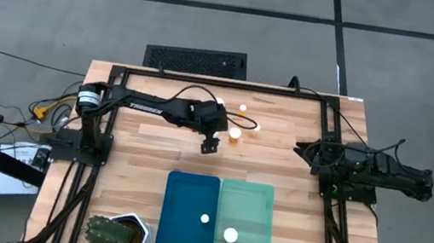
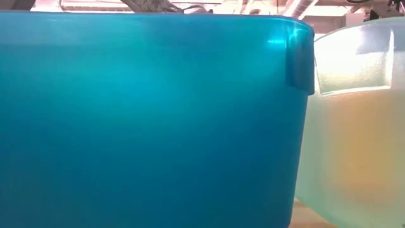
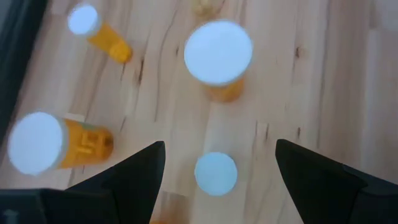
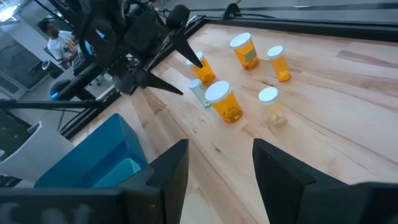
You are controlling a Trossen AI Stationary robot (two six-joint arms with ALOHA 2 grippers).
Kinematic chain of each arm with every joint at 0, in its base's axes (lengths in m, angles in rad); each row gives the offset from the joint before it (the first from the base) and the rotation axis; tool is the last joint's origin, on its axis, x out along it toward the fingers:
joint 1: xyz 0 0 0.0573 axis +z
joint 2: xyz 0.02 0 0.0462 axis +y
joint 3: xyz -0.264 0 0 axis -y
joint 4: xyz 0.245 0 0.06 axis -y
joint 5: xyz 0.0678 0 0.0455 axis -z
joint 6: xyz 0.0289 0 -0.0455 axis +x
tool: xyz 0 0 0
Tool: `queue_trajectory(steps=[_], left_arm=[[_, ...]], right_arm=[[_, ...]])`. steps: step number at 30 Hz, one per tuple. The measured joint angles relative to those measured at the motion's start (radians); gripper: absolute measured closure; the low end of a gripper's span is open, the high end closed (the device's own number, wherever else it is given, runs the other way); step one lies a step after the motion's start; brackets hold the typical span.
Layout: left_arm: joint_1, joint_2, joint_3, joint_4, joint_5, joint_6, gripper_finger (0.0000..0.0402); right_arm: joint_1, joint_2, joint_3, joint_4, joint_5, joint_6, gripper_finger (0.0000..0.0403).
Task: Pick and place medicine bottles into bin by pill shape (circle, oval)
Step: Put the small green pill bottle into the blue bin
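While the left gripper (image 3: 217, 163) hangs open and empty, five bottles (image 4: 225, 102) stand beneath; two trays (image 1: 189, 212).

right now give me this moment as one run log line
left gripper: open above loose medicine bottles | right gripper: open, parked at table edge

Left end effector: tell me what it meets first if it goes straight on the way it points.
Probably the small white-capped bottle standing between the open fingers of the left end effector; depth is unclear, so it may stop short of the cap.
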Motion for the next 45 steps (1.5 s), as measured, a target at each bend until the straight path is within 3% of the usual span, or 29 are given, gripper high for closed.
queue_trajectory(steps=[23, 34, 45], left_arm=[[0.019, -0.001, -0.079, 0.1, 0.002, 0.055, 0.0104], [0.02, 0.008, -0.081, 0.09, 0.024, 0.079, 0.017], [0.021, 0.025, -0.094, 0.091, 0.016, 0.067, 0.0176]], right_arm=[[0.0, 0.0, 0.0, 0.0, 0.0, 0.011, 0.0216], [0.0, 0.0, 0.0, 0.0, 0.0, 0.013, 0.0217], [0.0, 0.0, 0.0, 0.0, 0.001, 0.012, 0.0214]])
